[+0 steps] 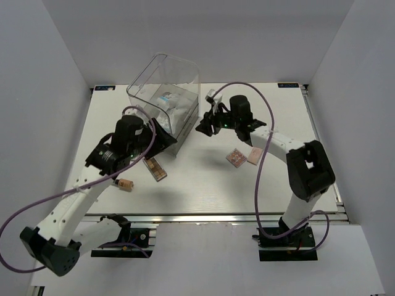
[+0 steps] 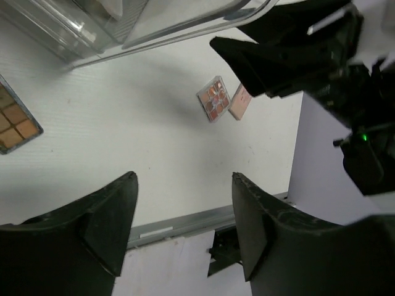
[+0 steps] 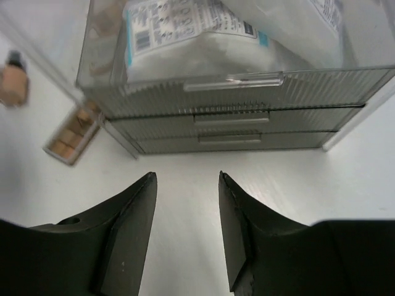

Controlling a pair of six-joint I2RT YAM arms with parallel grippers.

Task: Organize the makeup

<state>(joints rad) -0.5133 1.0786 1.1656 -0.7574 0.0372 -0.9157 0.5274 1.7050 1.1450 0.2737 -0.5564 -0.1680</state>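
Packets point(image 3: 185, 24) in box point(image 1: 148, 77); both arms hover beside, jaws parted.

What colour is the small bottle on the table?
The bottle is tan with a dark cap; clearest in the right wrist view.

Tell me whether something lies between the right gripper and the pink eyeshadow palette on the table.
Nothing visible does. The right gripper is open and faces the clear box, so the pink eyeshadow palette lies behind it, near its own arm, with only table surface between them.
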